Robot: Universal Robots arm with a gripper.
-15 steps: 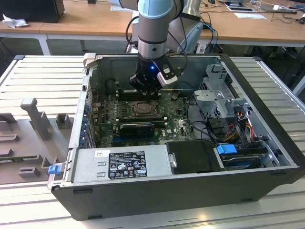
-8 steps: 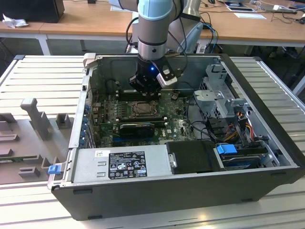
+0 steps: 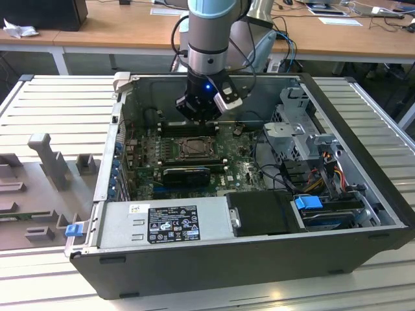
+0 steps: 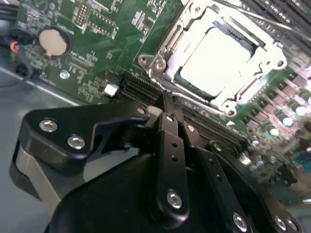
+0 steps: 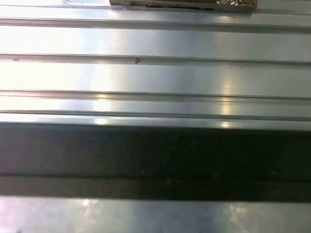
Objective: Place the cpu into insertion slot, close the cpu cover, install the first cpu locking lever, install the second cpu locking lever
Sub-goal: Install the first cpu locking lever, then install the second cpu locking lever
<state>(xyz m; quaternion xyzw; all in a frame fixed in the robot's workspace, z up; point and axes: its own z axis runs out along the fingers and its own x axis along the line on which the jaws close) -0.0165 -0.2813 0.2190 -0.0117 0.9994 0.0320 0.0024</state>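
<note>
In the second wrist view the cpu (image 4: 216, 60) lies flat in the insertion slot (image 4: 181, 80), its pale top glaring. The silvery cpu cover (image 4: 167, 51) frames it and seems to lie down over its edges. A thin metal lever rod (image 4: 257, 18) runs along one side of the socket. My gripper (image 4: 167, 112) hangs just off a socket corner, over the black memory slots (image 4: 141, 90), its two black fingers (image 4: 170, 141) shut together with nothing between them. In the exterior view the gripper (image 3: 198, 118) hovers low inside the open case, right behind the socket (image 3: 194, 148).
A black expansion card (image 3: 188, 173) lies in front of the socket. The power supply (image 3: 165, 223) fills the case's near side and a metal drive cage (image 3: 305, 129) stands on the exterior view's right. Cables (image 3: 259, 155) cross the board. Ribbed metal table (image 5: 155, 73) surrounds the case.
</note>
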